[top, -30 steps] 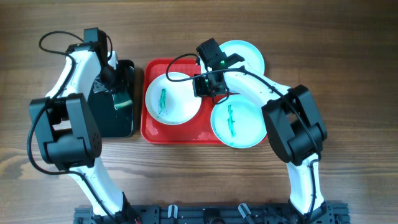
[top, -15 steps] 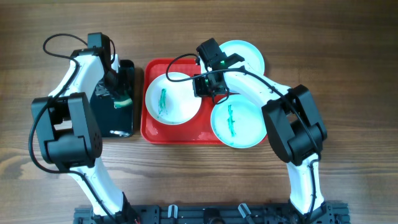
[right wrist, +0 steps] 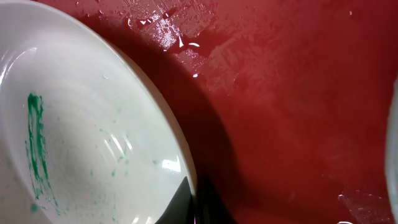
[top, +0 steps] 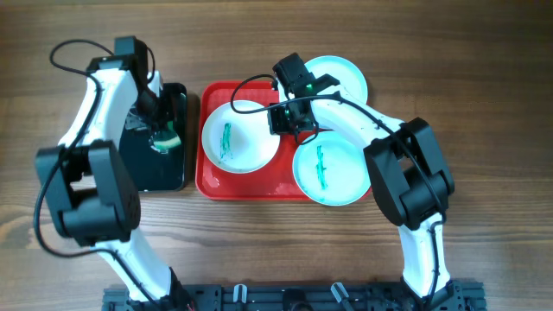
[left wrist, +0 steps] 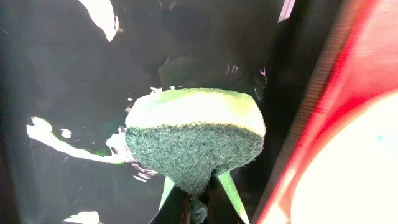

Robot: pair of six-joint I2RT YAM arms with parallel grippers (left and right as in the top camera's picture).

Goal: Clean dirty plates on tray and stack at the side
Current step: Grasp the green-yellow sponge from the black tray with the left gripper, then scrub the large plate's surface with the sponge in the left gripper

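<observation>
From the left wrist we see only the tips of the left gripper (left wrist: 198,202), cut off at the bottom edge and closed tight on the green-and-yellow sponge (left wrist: 196,134) over the wet black tray (top: 155,173) — whether the sponge touches it, we cannot tell. The right gripper (right wrist: 194,202) pinches the rim of the green-smeared cream-white plate (top: 240,136), which lies in the red tray (top: 251,186) on the tabletop (top: 484,69); its arm covers part of the far turquoise plate (top: 347,78); the smeared turquoise plate (top: 341,181) overhangs the red tray's near edge.

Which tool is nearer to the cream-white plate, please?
Right: the right tool clamps the rim of the cream-white plate; the left tool holds the sponge over the black tray.
</observation>
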